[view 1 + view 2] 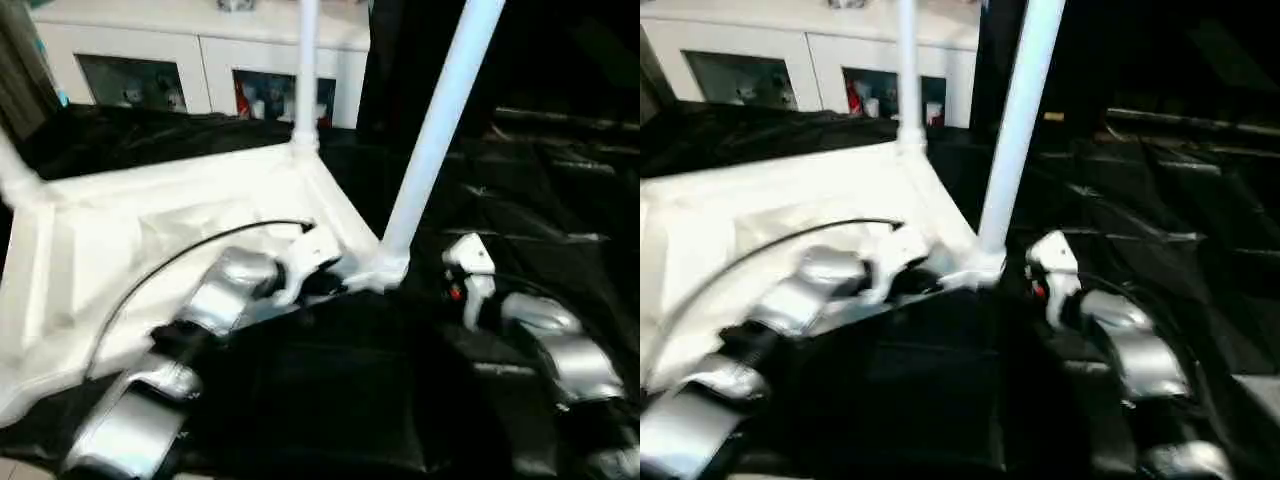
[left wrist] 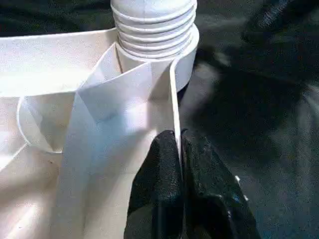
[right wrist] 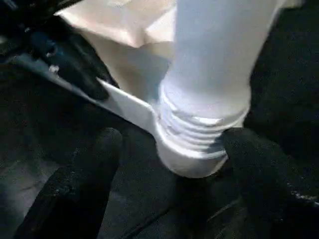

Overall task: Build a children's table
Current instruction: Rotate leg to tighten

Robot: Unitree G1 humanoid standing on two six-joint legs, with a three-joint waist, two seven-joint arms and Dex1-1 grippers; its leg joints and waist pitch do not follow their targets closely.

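Your left tool [image 2: 177, 149] pinched the tabletop's rim [image 2: 174, 99]; your right tool [image 3: 169, 149] stood released around the leg's threaded base [image 3: 199, 129], at the tabletop's 3 o'clock corner.

Both silver arms reached forward from the bottom of the head views. The left tool [image 2: 178, 149] had its two black fingers [image 2: 159, 174] pinched tight together on a thin white wall. The right tool [image 3: 169, 159] had its fingers [image 3: 94, 164] spread wide apart, one on each side of a white threaded tube end.
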